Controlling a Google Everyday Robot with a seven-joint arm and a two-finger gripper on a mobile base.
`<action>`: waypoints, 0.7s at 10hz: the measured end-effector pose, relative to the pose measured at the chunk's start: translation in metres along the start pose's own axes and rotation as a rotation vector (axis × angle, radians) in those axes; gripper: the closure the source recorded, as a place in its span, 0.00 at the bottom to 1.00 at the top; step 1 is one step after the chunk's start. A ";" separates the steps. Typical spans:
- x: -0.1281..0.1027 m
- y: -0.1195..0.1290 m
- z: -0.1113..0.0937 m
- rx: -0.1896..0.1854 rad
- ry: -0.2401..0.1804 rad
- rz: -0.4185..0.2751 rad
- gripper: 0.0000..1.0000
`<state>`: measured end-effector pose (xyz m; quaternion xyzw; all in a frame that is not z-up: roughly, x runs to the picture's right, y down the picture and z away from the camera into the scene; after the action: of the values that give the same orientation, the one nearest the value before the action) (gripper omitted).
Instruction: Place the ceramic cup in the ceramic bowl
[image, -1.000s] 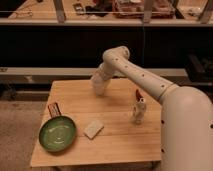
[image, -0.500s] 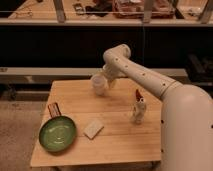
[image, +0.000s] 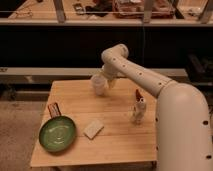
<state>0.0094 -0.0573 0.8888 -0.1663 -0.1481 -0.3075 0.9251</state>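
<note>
Left end of the light wooden table (image: 117, 142): wide, shallow green ceramic bowl (image: 57, 134) with a darker rim, flat near the front-left corner, nothing in it, so the drop target is open from above. A small dark-and-red flat item (image: 52, 109) sits at its far rim; can't tell if they touch. Just right of the bowl, a pale rectangular sponge-like block (image: 93, 129) lies flat, not blocking a descent. Further back, on the far-centre of the table, the small plain white ceramic cup (image: 98, 85) is upright near the gripper (image: 106, 82), fingers still open. It looks to be resting on the wood, not yet lifted, and well apart from the bowl. Right side: white bottle-like figure with red top (image: 138, 110), upright, off the route. Judgement: approach phase; next move is to line up with the cup, then grasp it.
</note>
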 end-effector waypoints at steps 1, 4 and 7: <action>-0.002 -0.004 0.004 0.000 -0.003 -0.013 0.35; 0.009 -0.001 0.017 -0.012 -0.004 -0.022 0.35; 0.011 0.004 0.029 -0.004 -0.039 -0.011 0.35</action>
<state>0.0154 -0.0485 0.9179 -0.1731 -0.1664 -0.3094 0.9201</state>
